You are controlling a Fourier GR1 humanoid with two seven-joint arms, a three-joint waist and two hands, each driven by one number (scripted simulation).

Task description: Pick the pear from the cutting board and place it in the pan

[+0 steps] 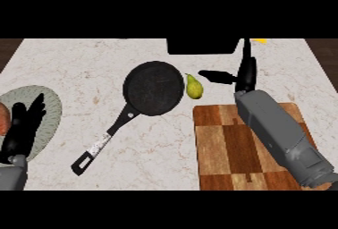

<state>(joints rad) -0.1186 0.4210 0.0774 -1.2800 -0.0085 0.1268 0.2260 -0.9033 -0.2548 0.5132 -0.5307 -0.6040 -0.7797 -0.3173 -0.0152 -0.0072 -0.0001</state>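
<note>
The yellow-green pear (192, 86) lies on the counter just off the right rim of the black pan (154, 87), not inside it. The pan's handle (102, 145) runs toward the lower left. The wooden cutting board (228, 147) at lower right has nothing on it, and my right forearm crosses it. My right hand (246, 74) is beyond the board's far edge, open, its fingers straight and pointing away, its thumb (215, 76) stretched left toward the pear without touching it. My left hand (23, 127) rests open at the lower left, over a plate.
A pale grey-green plate (51, 105) sits at the left edge with an orange-red thing (3, 118) on it. A black box-like object (201, 45) stands at the counter's far edge, with a small yellow item (260, 40) to its right.
</note>
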